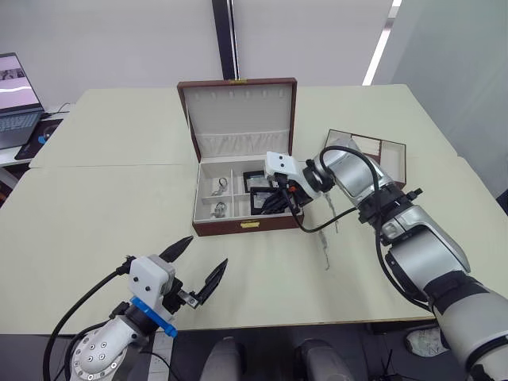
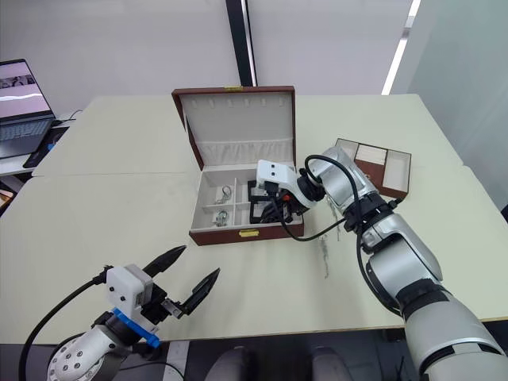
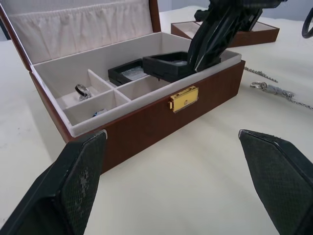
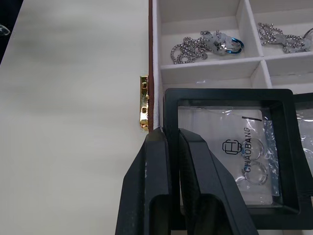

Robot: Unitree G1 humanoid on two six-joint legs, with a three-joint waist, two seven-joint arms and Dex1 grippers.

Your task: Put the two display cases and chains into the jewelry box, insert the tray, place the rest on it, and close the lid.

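The brown jewelry box (image 1: 238, 225) stands open in the middle of the table, lid upright. My right gripper (image 1: 280, 198) is shut on the edge of a black display case (image 4: 234, 156), holding it tilted over the box's right side. A second display case (image 1: 254, 178) lies in the box just behind it. Chains (image 4: 210, 44) rest in the small left compartments. Another chain (image 1: 325, 242) lies on the table right of the box. The tray (image 1: 381, 155) sits at the right rear. My left gripper (image 1: 198, 266) hangs open near the front edge, left of the box.
A laptop (image 1: 16, 103) stands on a side desk at the far left. Bare table top stretches left of the box and in front of it. The gold latch (image 3: 183, 98) faces the front edge.
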